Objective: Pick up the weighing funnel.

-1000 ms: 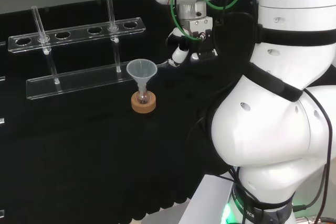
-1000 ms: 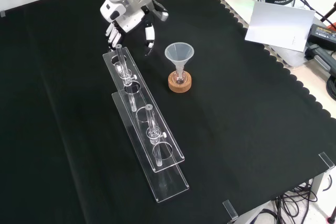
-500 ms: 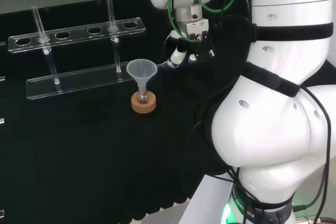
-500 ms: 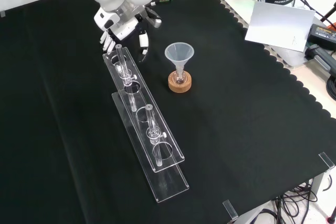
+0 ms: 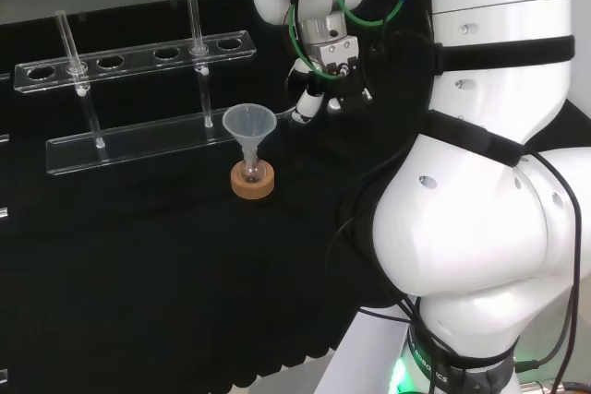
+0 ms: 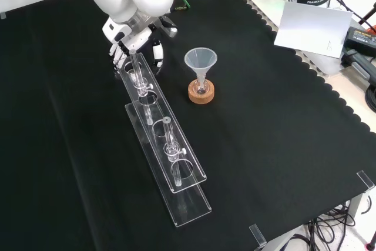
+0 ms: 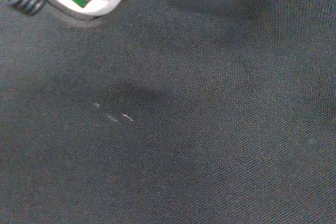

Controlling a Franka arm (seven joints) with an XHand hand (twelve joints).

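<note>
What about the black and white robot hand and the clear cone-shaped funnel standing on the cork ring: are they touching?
Apart. The front view shows a strip of bare black cloth between the hand and the funnel.

I work in a laboratory. Just beside my fingers (image 6: 157,53) stands a clear rack (image 6: 189,171) with glass tubes (image 6: 169,136) upright in its holes. A little farther from them, a funnel (image 6: 201,60) sits mouth up in a small flask (image 6: 201,88) on a cork ring (image 6: 194,95). All of it rests on a bench's black cloth (image 6: 282,133), with cables (image 6: 370,93) well away at its edge.
</note>
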